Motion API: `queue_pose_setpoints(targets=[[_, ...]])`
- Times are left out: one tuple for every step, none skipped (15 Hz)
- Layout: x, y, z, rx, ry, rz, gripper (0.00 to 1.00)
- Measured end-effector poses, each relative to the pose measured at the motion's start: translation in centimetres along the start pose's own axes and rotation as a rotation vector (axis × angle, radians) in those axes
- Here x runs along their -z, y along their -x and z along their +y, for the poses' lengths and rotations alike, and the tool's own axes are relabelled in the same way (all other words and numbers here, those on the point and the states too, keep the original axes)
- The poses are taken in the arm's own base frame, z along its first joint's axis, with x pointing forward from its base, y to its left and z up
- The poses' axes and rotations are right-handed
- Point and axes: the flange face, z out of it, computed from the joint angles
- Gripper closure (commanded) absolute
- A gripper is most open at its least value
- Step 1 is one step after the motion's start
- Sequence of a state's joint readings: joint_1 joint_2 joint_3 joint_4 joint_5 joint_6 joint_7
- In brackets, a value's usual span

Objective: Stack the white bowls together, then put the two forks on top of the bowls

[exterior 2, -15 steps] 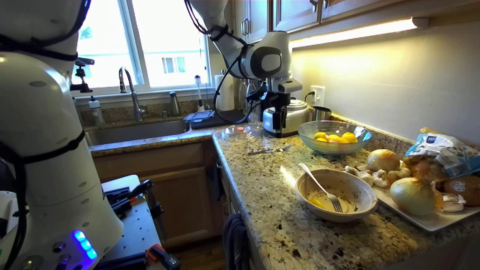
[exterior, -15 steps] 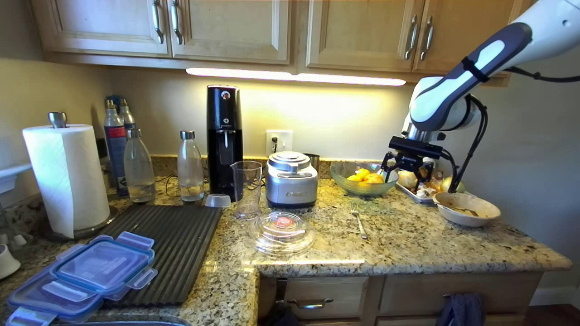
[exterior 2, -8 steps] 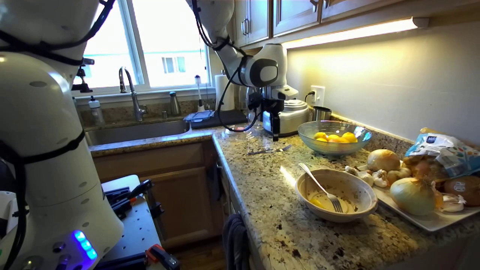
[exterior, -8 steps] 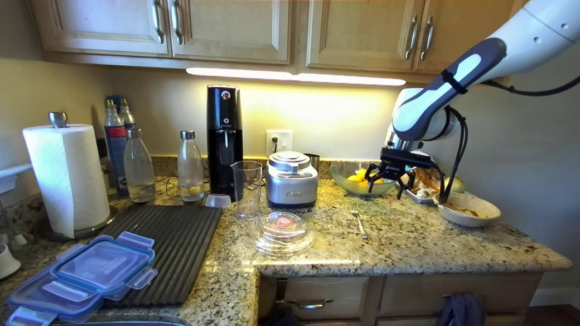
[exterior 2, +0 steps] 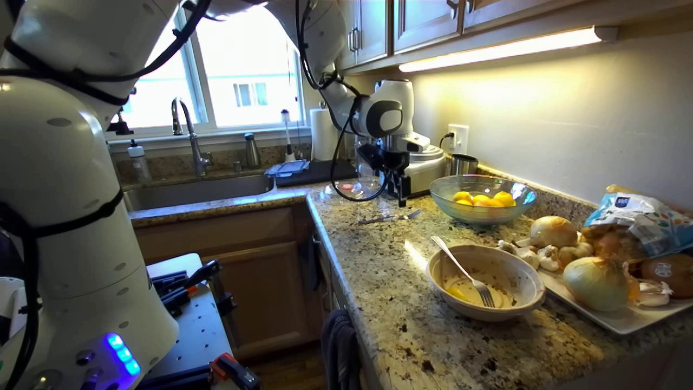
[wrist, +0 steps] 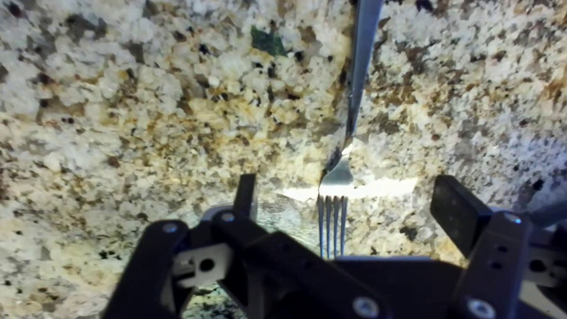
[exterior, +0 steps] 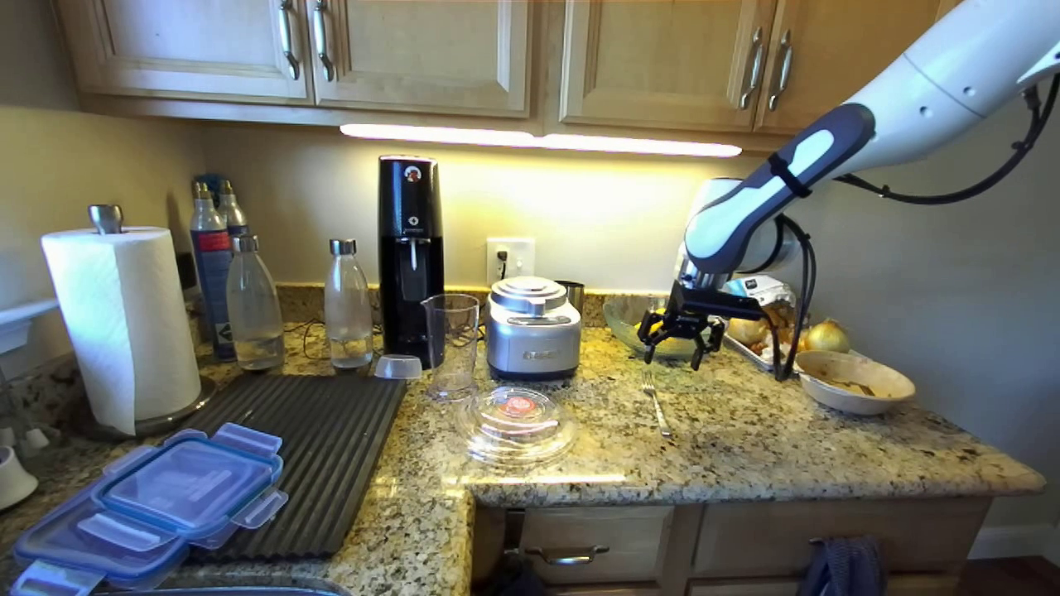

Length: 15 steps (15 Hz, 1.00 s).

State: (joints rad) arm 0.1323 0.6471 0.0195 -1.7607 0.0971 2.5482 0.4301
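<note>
Leftward and slightly lower in an exterior view, the claw (exterior: 672, 359) has moved since the earlier frame, and it hangs near the far, tined end of the loose fork (wrist: 355, 102), which lies on the tabletop (exterior: 745, 451). Its fingers (wrist: 456, 212) stand wide apart, holding nothing — and in the wrist view the fork's neck sits about midway between them. Picking up that fork looks like the step in hand, and the line-up across it seems good. To do it well, bring the claw a little toward the near edge, so it closes on neck or handle rather than tines, then go straight down; so flat a thing calls for fingertips almost brushing the tabletop, without a hard push. Mind the glass bowl (exterior 2: 476, 214) just beyond, on the far side. The second fork (exterior 2: 460, 264) already leans in the white bowl (exterior: 857, 404), well to the right in an exterior view — whether that is one bowl or two nested, I can't make out. Let go low there, beside that fork, so nothing bounces out.
</note>
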Motion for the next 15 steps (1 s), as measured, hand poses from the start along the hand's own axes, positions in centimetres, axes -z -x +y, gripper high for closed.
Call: queue_pose_setpoints(targets=[[-0.4,0.0,-0.6,0.014,-0.004,-0.001,0.0],[-1.0,0.0,-1.1,0.025,-0.005,-0.003,0.0],[-1.5,0.0,-1.5,0.031,-0.005,-0.006,0.0],[-2.0,0.1,-1.9,0.037,-0.005,-0.009,0.0],[-2.5,0.2,-2.2,0.042,-0.005,-0.012,0.0],[-3.0,0.2,-2.5,0.045,-0.004,-0.015,0.0],[-3.4,0.3,-2.6,0.047,-0.002,-0.018,0.0],[-3.8,0.3,-2.6,0.047,0.001,-0.021,0.0],[-4.1,0.2,-2.6,0.047,0.003,-0.023,0.0],[-4.4,0.1,-2.5,0.046,0.007,-0.027,0.0],[-4.7,0.1,-2.4,0.045,0.014,-0.035,0.0],[-4.8,0.0,-2.3,0.044,0.02,-0.041,0.0],[-5.0,0.0,-2.2,0.042,0.028,-0.047,0.0],[-5.2,0.0,-2.2,0.038,0.036,-0.056,0.0],[-5.4,0.0,-2.2,0.029,0.045,-0.066,0.0]])
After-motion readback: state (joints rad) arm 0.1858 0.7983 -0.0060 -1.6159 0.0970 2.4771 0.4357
